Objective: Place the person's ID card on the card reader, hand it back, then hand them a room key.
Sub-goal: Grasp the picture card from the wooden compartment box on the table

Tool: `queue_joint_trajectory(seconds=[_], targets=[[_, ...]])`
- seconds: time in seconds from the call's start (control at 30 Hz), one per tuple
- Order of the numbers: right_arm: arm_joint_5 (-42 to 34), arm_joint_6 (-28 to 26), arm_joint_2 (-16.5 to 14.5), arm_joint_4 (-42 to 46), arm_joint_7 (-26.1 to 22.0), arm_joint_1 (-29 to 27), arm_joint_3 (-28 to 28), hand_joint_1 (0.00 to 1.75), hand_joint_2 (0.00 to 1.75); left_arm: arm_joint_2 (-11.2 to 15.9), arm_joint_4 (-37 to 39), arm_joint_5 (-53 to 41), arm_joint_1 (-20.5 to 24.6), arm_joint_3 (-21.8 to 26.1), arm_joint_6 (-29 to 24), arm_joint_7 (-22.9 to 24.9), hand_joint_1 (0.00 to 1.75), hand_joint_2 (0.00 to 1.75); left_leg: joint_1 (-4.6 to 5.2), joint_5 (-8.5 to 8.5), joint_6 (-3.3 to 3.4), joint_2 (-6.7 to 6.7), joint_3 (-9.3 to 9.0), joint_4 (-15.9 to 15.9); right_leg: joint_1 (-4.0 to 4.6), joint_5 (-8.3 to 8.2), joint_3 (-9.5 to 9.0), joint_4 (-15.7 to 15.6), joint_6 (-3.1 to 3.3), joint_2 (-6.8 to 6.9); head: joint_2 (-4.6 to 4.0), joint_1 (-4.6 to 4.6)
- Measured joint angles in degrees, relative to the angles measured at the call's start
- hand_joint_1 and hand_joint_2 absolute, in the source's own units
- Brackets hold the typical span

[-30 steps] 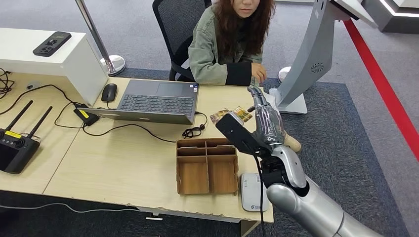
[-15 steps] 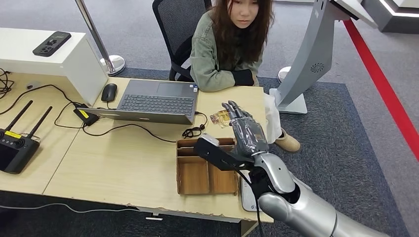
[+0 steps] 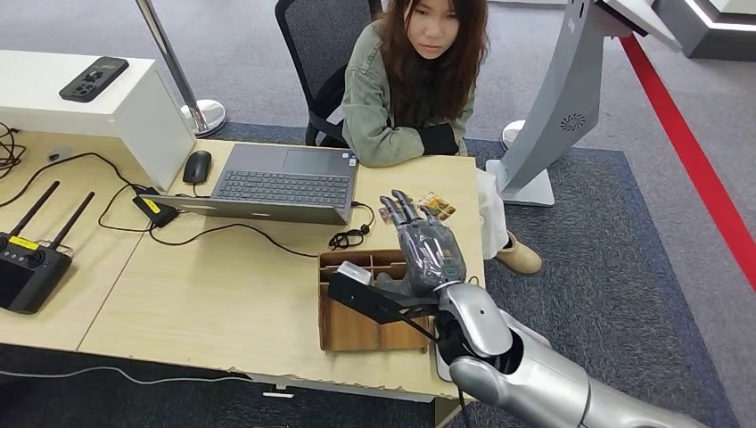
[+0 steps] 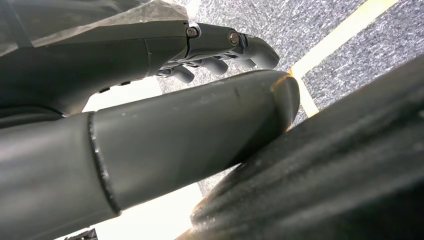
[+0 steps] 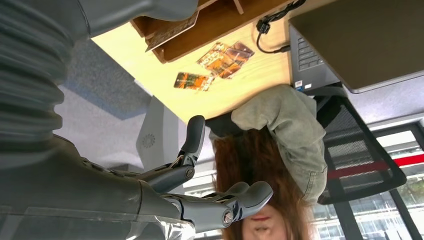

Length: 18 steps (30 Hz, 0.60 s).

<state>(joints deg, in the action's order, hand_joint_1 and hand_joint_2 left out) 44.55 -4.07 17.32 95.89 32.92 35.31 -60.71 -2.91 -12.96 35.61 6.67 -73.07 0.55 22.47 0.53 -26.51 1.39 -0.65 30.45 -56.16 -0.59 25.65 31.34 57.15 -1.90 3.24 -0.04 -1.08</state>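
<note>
My right hand hovers open above the far edge of the wooden compartment box, fingers spread and pointing toward the person, with nothing in it. In the right wrist view its fingers are apart and empty. Orange-patterned cards lie on the table just beyond the hand, between it and the seated person; the same cards appear in the right wrist view. The person's arms are folded on the table edge. My right forearm hides the white card reader. My left hand hangs over the floor, fingers loose, holding nothing.
An open laptop with a mouse sits left of the cards, and a cable coils next to the box. A black remote controller lies at the far left. A grey kiosk stand rises right of the table.
My right hand has drawn back from the person, moving down and left to above the wooden box. The person has pulled their hand in and folded their arms.
</note>
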Motion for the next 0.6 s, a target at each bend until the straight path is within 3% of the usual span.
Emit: queue_joint_trajectory(seconds=[0.2, 0.6], targets=[[4.89, 1.07, -0.13, -1.92, 1.38, 0.08, -0.69, 0.0, 1.75, -0.02, 0.0, 0.34, -0.01, 0.0, -0.03, 0.0, 0.0, 0.0, 0.01, 0.0, 0.0, 0.0, 0.0, 0.0, 0.0, 0.0, 0.0, 0.0, 0.0, 0.0, 0.0, -0.01], [5.72, 2.1, -0.39, -4.83, 1.82, 0.03, -1.03, 0.0, 1.75, -0.09, 0.0, 0.79, -0.02, 0.05, -0.11, 0.25, 0.0, 0.0, 0.0, 0.0, 0.0, 0.0, -0.01, 0.0, 0.0, 0.0, 0.01, 0.0, 0.0, 0.0, 0.0, 0.01]])
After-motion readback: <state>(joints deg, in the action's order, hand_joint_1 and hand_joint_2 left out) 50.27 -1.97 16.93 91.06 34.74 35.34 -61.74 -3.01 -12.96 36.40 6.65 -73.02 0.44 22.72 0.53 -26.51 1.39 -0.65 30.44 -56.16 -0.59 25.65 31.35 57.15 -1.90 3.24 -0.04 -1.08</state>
